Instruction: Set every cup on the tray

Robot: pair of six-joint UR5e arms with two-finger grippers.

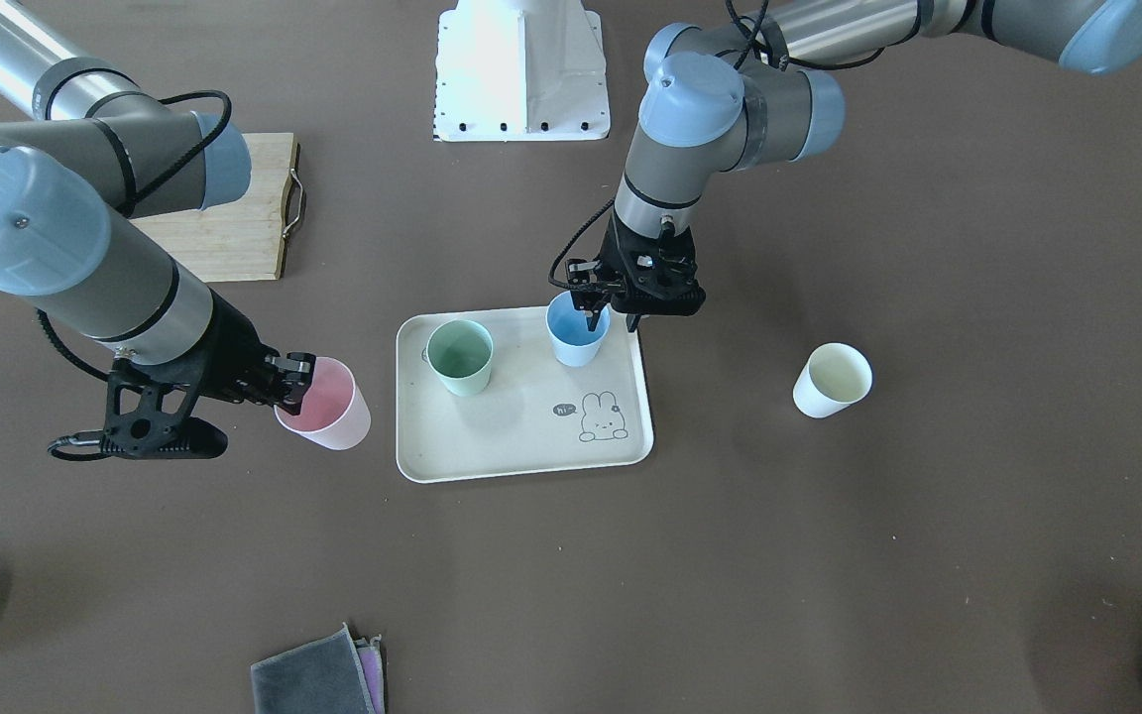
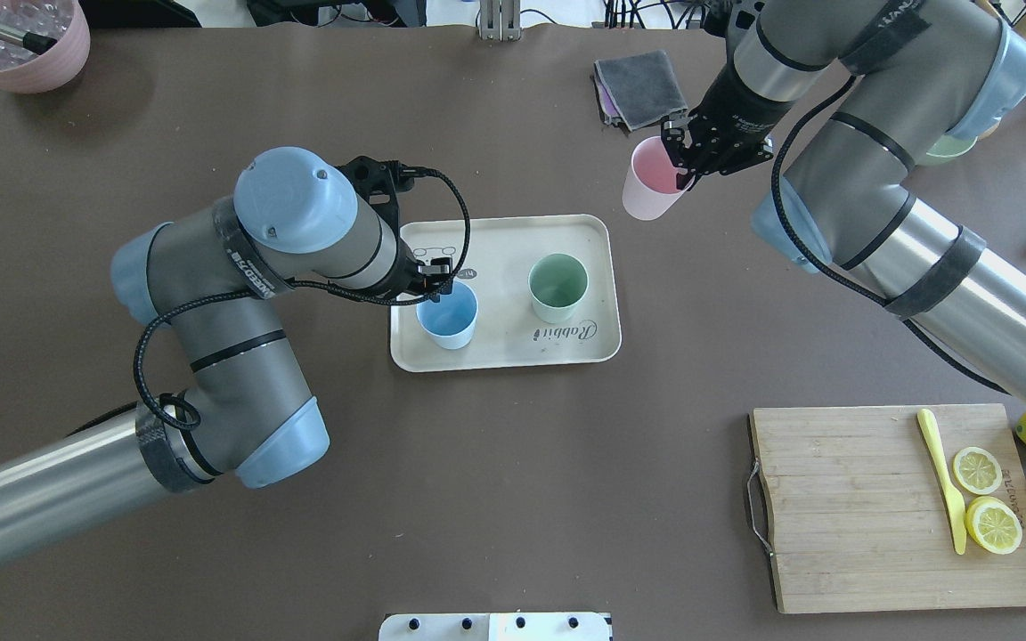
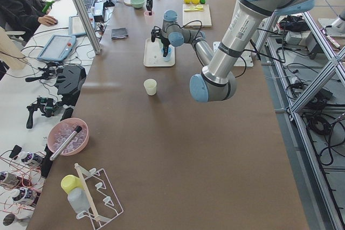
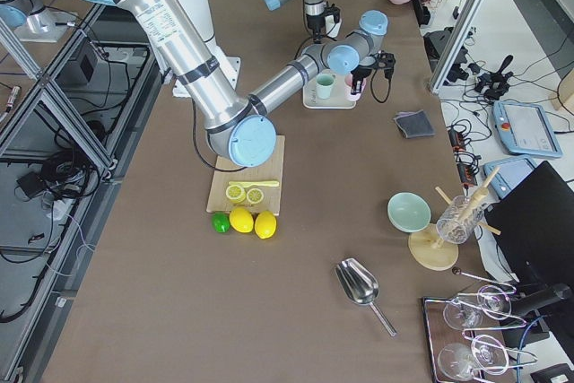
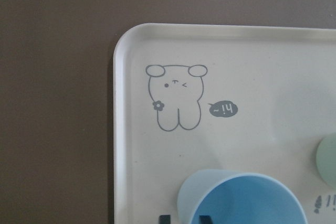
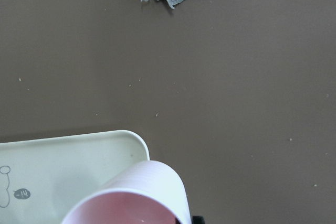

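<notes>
The tray (image 2: 513,239) lies at the middle of the table, its long side running left to right. Two cups stand on it: the light blue cup (image 2: 448,316) at the near left corner and the sage green cup (image 2: 557,287) just right of it, the two apart.

My left gripper (image 1: 614,322) hangs over the blue cup. One finger is down inside the mouth and the other is outside the wall, and the two look spread, not pinching.

The pink cup (image 2: 647,187) is off the tray, just past its far right corner. My right gripper (image 1: 290,389) is clamped on that cup's rim, one finger inside, and the cup is tilted. I cannot tell whether its base is clear of the table.

The cream-white cup (image 1: 832,380) stands upright on the bare table, well to the left of the tray, with neither gripper near it.

Farther out, a folded grey cloth (image 2: 642,85) lies at the far edge, beyond the pink cup. A wooden cutting board (image 2: 860,516) sits at the near right with two lemon halves (image 2: 985,499) and a yellow knife (image 2: 942,481) on it. A mauve-pink pot (image 2: 23,49) is in the far left corner.
</notes>
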